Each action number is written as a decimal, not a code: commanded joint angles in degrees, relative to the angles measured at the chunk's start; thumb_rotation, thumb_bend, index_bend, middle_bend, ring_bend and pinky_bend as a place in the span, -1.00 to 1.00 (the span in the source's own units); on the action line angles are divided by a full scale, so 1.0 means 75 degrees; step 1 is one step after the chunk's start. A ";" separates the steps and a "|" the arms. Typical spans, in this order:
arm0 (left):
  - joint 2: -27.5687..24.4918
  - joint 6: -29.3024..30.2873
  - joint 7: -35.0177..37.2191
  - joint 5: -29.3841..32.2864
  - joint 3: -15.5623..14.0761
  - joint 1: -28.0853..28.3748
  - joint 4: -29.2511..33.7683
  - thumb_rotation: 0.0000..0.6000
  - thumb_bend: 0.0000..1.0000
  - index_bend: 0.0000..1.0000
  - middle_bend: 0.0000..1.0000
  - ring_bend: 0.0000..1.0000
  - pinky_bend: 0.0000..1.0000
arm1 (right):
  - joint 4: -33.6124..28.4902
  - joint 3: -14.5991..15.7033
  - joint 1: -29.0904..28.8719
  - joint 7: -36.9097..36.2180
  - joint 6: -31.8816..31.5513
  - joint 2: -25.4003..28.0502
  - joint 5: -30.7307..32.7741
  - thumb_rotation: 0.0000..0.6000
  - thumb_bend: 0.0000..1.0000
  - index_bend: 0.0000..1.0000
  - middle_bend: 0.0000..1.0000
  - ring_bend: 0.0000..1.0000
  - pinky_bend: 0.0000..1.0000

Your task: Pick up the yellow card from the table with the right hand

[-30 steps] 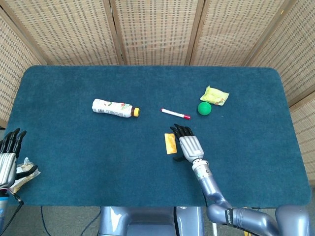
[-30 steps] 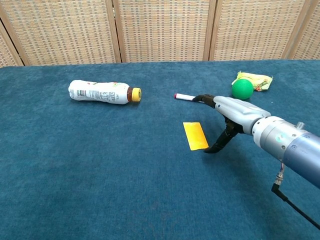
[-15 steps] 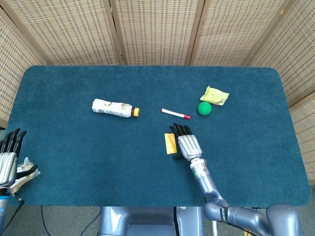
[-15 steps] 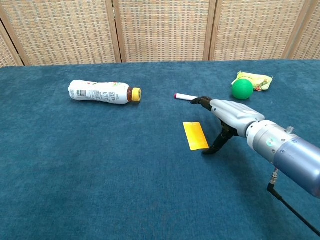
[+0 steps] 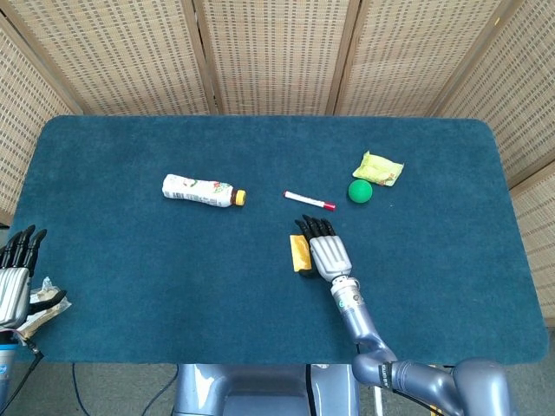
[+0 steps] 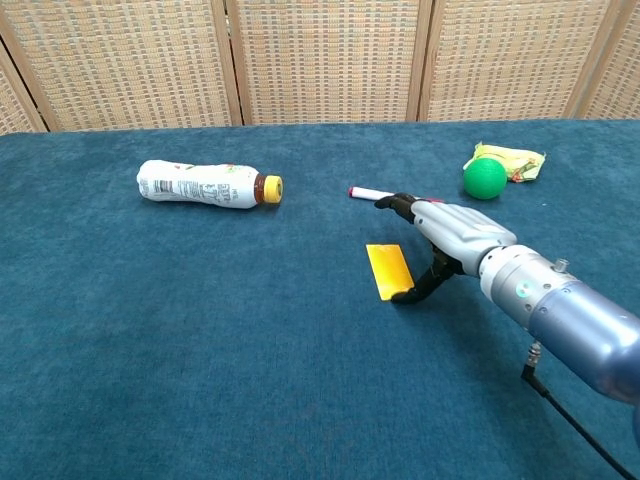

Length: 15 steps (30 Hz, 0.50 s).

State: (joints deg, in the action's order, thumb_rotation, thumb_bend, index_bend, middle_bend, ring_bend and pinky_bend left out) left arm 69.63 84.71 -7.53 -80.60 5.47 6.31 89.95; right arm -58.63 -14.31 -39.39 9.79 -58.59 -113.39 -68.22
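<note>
Yellow card (image 6: 389,271) flat on the tabletop (image 5: 130,260), right hand (image 6: 440,230) over its right edge.
Fingers (image 6: 392,201) stretched forward, spread (holding nothing), thumb tip touching the card's near corner.

Right hand (image 5: 323,251) covers the right edge of the yellow card (image 5: 299,252) in head view; in chest view the thumb tip meets the card's (image 6: 388,270) near corner, but real contact can't be told. Left hand (image 5: 16,282) is cut by the left frame edge in head view, not in chest view, and partly hides a crumpled wrapper (image 5: 48,303); whether it touches it can't be told. Print on the bottle (image 6: 205,184) label and the yellow packet (image 6: 512,160) behind the green ball (image 6: 485,178) too small to read.
</note>
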 commanded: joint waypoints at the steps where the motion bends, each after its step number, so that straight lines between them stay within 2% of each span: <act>1: -0.0002 0.0013 0.0018 0.0005 0.0004 -0.0006 -0.0005 1.00 -0.86 -1.00 -1.00 -1.00 -0.78 | 0.0339 -0.0015 -0.0064 -0.0322 -0.0183 -0.0189 -0.0259 1.00 -0.11 -0.89 -1.00 -1.00 -1.00; 3: -0.0002 0.0014 0.0028 0.0004 0.0003 -0.0005 -0.0006 1.00 -0.86 -1.00 -1.00 -1.00 -0.78 | 0.0447 -0.0022 -0.0083 -0.0443 -0.0278 -0.0233 -0.0374 1.00 0.01 -0.87 -1.00 -1.00 -1.00; 6: 0.0000 0.0016 0.0024 -0.0016 -0.0011 -0.0005 -0.0002 1.00 -0.86 -1.00 -1.00 -1.00 -0.78 | 0.0499 -0.0026 -0.0103 -0.0496 -0.0506 -0.0234 -0.0579 1.00 0.09 -0.85 -1.00 -1.00 -1.00; 15: -0.0002 0.0065 0.0013 -0.0040 -0.0014 -0.0017 0.0034 1.00 -0.86 -1.00 -1.00 -1.00 -0.78 | -0.0214 -0.0088 0.0007 -0.0474 -0.1013 0.0127 -0.0870 1.00 0.12 -0.83 -1.00 -1.00 -1.00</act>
State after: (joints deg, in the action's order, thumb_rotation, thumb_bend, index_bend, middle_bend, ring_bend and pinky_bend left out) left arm 69.62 85.19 -7.43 -80.91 5.36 6.19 90.21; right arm -59.17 -14.89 -39.67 6.00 -65.55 -113.17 -74.37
